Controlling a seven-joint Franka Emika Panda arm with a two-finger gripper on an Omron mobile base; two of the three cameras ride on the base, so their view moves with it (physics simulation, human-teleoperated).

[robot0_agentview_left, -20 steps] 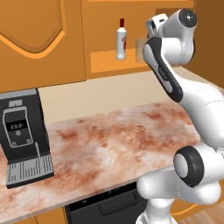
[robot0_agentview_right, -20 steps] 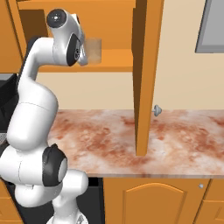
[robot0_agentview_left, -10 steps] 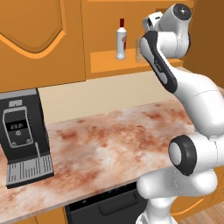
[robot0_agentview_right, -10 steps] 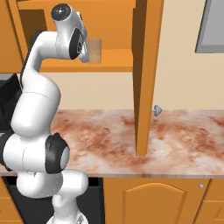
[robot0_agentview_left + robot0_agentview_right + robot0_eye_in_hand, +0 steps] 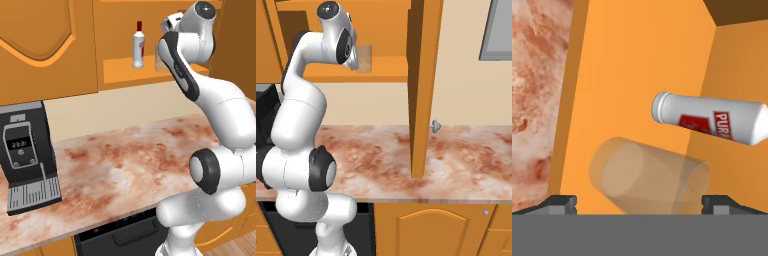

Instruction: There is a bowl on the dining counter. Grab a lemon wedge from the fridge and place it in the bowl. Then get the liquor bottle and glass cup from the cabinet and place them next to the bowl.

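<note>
**A:** Where does the job stand right now?

**B:** At the cabinet stage, I'd judge. The arm is raised to the open cabinet shelf [image 5: 381,70], and the tool [image 5: 637,205] is aimed at the glass cup [image 5: 647,180]. In the hand view its two dark tips stand spread wide, one on either side of the cup, with nothing pinched between them.

**A:** So the cup isn't held?

**B:** Not by what I can see. It rests on the shelf, and the tips do not press on it. In the right base view the glass cup sits just beyond the wrist, on the shelf.

**A:** And the liquor bottle?

**B:** The liquor bottle [image 5: 138,46] stands upright on the same shelf, beside the glass cup and a little further along from the arm. It is untouched.

**A:** What about the bowl and the lemon wedge?

**B:** Neither is in these pictures, so I cannot tell whether the wedge is already in the bowl. The marbled worktop [image 5: 125,165] below the shelf carries a dark coffee machine [image 5: 27,155] at its far end from the arm.

**A:** What's left, then?

**B:** As I read it: close on the cup, carry it to the bowl, then come back for the bottle.
</note>
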